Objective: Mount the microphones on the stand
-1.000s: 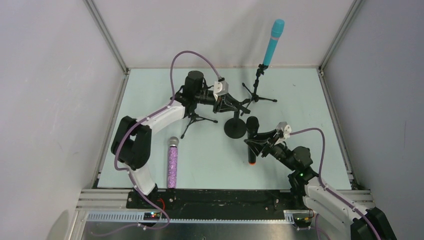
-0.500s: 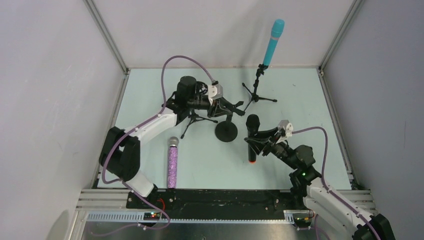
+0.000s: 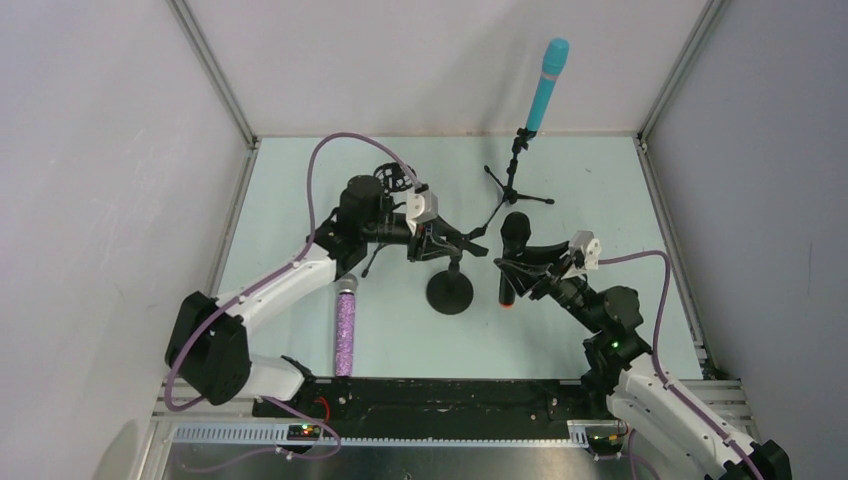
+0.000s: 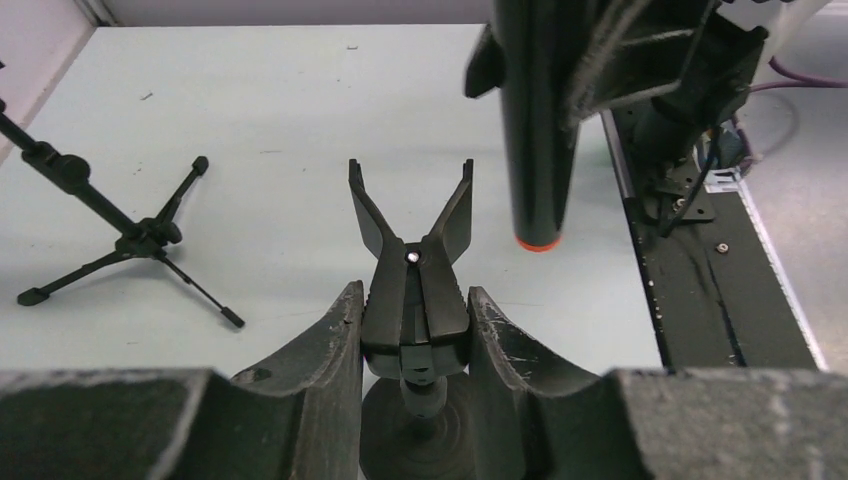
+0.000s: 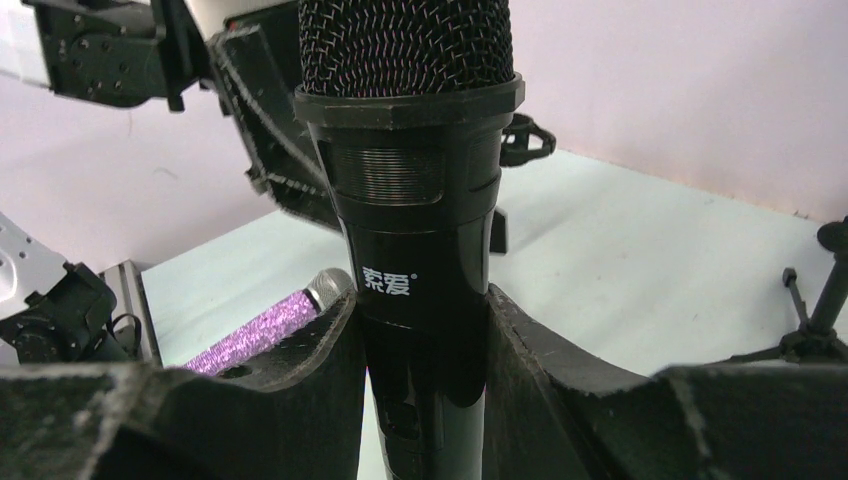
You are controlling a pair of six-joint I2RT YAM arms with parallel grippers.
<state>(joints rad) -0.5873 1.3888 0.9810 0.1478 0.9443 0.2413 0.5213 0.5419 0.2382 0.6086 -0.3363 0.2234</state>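
Tally for you, placed from the round-base stand:
- Cyan microphone: mounted on the tripod behind it.
- Black microphone: just right, clamped upright in the right gripper.
- Purple microphone: left, lying on the surface.
- Left gripper: flanks its clip; hold can't be told.

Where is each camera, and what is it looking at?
Top camera: high behind the arms, looking down on the table; left arm and right arm show.
Left wrist camera: on the left hand, looking past its fingers at the stand clip, toward the right arm.
Right wrist camera: on the right hand, looking up the black microphone it grips, toward the left arm.
Shared: all three views show the black microphone.
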